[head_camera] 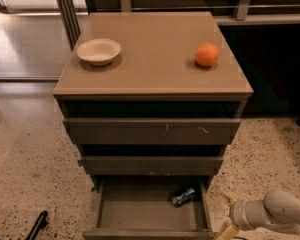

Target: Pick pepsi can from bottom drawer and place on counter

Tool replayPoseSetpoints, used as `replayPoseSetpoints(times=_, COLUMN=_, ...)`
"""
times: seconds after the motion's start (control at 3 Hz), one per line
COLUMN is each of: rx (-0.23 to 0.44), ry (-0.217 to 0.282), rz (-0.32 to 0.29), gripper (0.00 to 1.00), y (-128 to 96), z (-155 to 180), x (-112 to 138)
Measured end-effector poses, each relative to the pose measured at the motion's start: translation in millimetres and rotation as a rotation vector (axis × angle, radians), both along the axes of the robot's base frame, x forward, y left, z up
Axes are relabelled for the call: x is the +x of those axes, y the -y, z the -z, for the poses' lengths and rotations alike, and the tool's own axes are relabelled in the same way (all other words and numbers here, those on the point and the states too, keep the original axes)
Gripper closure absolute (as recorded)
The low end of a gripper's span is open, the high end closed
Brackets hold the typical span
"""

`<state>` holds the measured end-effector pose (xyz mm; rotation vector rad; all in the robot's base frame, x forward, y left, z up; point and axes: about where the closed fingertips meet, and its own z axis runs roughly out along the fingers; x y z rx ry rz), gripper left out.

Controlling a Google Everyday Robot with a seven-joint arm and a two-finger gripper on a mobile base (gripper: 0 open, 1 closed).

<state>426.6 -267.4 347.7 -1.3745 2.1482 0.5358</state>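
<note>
The pepsi can (183, 196) lies on its side at the back right of the open bottom drawer (135, 211), which is pulled out toward me. The counter (155, 69) is the tan top of the cabinet above. My gripper (227, 231) is at the bottom right, low beside the drawer's front right corner, on the end of the white arm (275, 214). It is to the right of and nearer than the can, apart from it. Most of it is in view above the frame's lower edge.
A cream bowl (98, 50) sits on the counter's left and an orange (207, 54) on its right. The two upper drawers (152, 131) are slightly ajar. A dark object (39, 223) lies on the speckled floor at the lower left.
</note>
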Motion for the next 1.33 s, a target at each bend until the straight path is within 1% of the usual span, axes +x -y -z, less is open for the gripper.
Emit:
replayPoseSetpoints(times=0.33, rx=0.016, ry=0.008, rz=0.007, gripper=0.0, y=-7.5, z=20.3, x=17.2)
replayPoseSetpoints(times=1.0, rx=0.071, ry=-0.042, rz=-0.018, gripper=0.0, y=-25.4, z=56.2, x=43.2)
replayPoseSetpoints(times=1.33, rx=0.09, ry=-0.064, rz=-0.057, gripper=0.0, y=-40.0, z=68.3, x=56.4)
